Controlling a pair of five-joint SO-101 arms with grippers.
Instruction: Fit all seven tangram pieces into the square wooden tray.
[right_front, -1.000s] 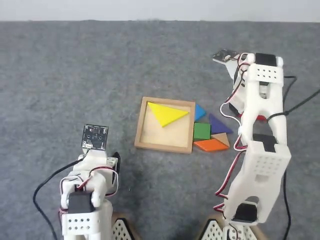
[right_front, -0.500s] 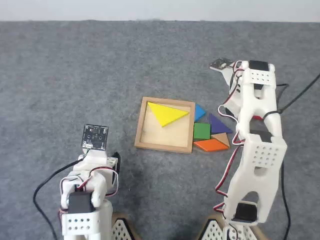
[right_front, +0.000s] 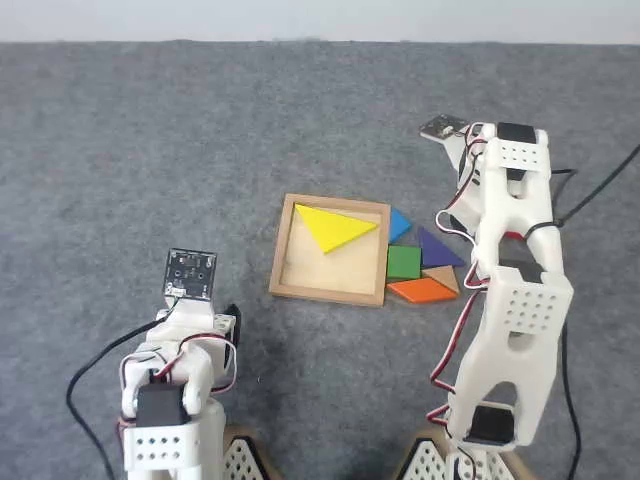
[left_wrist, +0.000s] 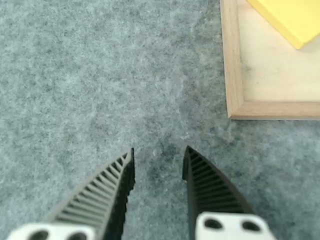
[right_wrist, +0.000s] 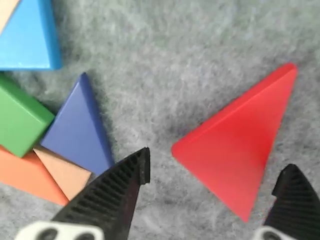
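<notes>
1. High view: the wooden tray (right_front: 328, 294) holds the yellow triangle (right_front: 335, 228); the green square (right_front: 403, 262) and orange piece (right_front: 420, 290) lie just beside its right edge.
2. Left wrist view: the left gripper (left_wrist: 159, 150) hangs empty, jaws parted, over grey carpet (left_wrist: 75, 75) near a tray corner.
3. Right wrist view: the right gripper (right_wrist: 218, 159) gapes wide, straddling the red triangle (right_wrist: 240, 145).

The left arm (right_front: 178, 370) sits folded at seven o'clock, its left gripper (left_wrist: 157, 152) pointing down, jaws narrowly parted; the right arm (right_front: 515, 300) stretches from five toward two o'clock, its right gripper (right_wrist: 217, 160) spread wide.
</notes>
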